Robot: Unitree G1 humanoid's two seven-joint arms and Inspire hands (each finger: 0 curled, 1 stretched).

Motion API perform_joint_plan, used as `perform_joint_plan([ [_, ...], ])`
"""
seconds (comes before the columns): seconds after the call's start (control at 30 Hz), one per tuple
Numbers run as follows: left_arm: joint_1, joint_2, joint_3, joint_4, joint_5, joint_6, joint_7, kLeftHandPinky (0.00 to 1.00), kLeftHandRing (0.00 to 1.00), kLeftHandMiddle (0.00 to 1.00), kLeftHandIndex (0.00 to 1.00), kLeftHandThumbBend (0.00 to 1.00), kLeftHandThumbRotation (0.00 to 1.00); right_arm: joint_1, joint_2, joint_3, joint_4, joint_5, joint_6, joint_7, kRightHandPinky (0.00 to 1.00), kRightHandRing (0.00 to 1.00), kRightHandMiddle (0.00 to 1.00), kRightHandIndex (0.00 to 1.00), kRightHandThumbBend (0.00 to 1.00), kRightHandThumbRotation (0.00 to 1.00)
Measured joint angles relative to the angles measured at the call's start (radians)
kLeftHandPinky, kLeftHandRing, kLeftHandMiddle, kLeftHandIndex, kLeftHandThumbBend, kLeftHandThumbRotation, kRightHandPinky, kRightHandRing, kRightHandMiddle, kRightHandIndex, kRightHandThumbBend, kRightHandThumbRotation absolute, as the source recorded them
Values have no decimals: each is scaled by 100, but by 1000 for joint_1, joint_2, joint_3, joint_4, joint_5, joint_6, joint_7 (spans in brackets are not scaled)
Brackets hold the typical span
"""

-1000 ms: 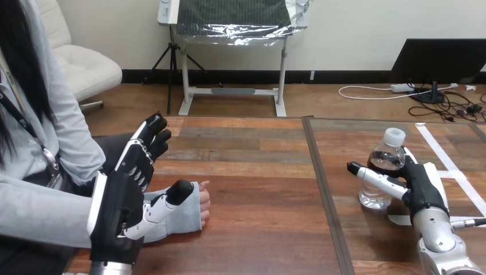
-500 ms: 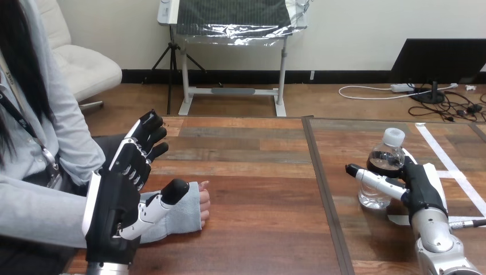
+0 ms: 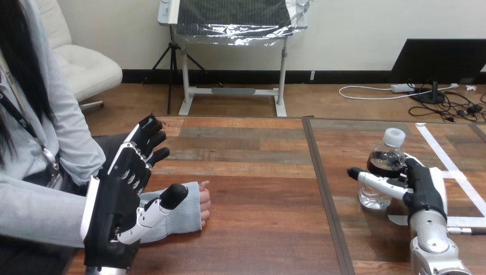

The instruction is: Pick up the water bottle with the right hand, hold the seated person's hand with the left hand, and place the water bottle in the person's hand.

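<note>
A clear water bottle (image 3: 385, 166) with a white cap stands upright on the table's right part. My right hand (image 3: 425, 189) is pressed against its right side at mid height, reaching across its front; the far side of the bottle is hidden. At the left, the person's hand (image 3: 202, 206) rests on the table as a loose fist, with a grey sleeve over the wrist. My left hand (image 3: 117, 206) hovers over that forearm, open with fingers straight and pointing up and away. Its thumb (image 3: 172, 197) lies just above the sleeve, not curled round it.
The person sits at the table's left edge, close behind my left arm. A dark seam (image 3: 322, 189) splits the table into two boards. White tape strips (image 3: 444, 157) run across the right board near the bottle.
My left hand has barely moved. My right hand has slipped slightly lower at the bottle. Neither the bottle nor the person's hand has moved.
</note>
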Motion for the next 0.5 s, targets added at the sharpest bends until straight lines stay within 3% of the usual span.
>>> perform_joint_plan([
  [0.2, 5, 1, 1, 0, -9, 0, -9, 82, 89, 90, 88, 100, 49, 0, 9, -25, 0, 22, 0, -29, 51, 57, 64, 69, 97, 1],
  [0.5, 16, 1, 2, -4, -10, 0, -12, 82, 88, 89, 87, 100, 49, 0, 25, -50, 0, 33, 0, -77, 47, 50, 55, 57, 93, 0],
])
